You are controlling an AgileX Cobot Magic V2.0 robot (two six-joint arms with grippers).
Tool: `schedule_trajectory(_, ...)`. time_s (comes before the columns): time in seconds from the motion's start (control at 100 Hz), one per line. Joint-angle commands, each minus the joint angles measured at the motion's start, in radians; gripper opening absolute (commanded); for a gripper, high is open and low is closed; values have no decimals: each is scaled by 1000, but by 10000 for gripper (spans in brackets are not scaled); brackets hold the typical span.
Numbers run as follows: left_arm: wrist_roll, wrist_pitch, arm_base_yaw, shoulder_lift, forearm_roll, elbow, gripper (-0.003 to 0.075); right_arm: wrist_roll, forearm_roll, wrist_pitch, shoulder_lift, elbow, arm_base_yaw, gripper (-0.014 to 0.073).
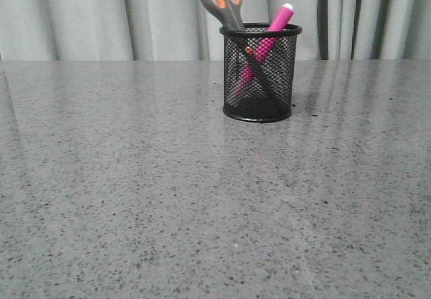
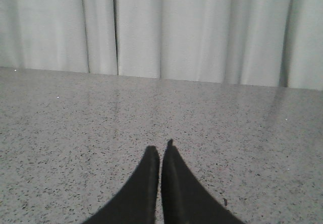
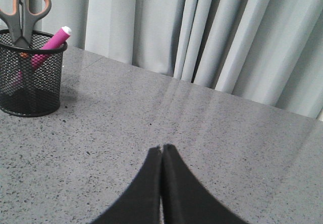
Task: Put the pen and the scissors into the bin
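Pen (image 1: 279, 19) and scissors (image 1: 225, 1) inside bin (image 1: 260, 104)

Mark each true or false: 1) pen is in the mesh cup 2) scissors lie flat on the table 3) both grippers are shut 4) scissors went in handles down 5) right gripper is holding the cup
1) The pink pen stands inside the black wire-mesh pen cup. True.
2) The scissors lie flat on the table. False: they stand in the cup, leaning on its rim.
3) Both grippers are shut. True: the left gripper and the right gripper each show their fingers pressed together on nothing.
4) The scissors went in handles down. False: the orange-lined handles stick up above the rim, blades down.
5) The right gripper holds the cup. False: it is over bare table, apart from the cup.
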State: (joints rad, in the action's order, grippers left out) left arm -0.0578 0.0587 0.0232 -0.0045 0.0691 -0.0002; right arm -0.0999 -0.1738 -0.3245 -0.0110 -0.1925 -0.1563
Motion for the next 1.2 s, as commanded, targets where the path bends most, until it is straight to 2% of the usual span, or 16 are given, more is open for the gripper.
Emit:
schedule_trajectory(0.0,10,-72,-1,-31,10,46,-19,-2,-9,83,-3,-25,5,-76)
schedule_trajectory(0.24,10,-72,-1,-31,10,46,-19,-2,-4,83,-3,-25,5,-76)
schedule_trajectory(0.39,10,-72,-1,-31,10,46,-19,0,152,136,-3,39,20,-76)
schedule_trajectory(0.51,10,-72,-1,-31,10,46,-19,0,243,260,-3,146,125,-76)
schedule_trajectory(0.68,10,-72,-1,-31,10,46,-19,2,243,334,-14,189,223,-76)
schedule_trajectory(0.9,10,-72,-1,-31,10,46,-19,8,203,324,-20,219,223,-76)
schedule_trajectory(1.06,10,-72,-1,-31,10,46,-19,8,203,242,-20,219,223,-76)
schedule_trajectory(1.19,10,-72,-1,-31,10,46,-19,8,203,254,-20,219,221,-76)
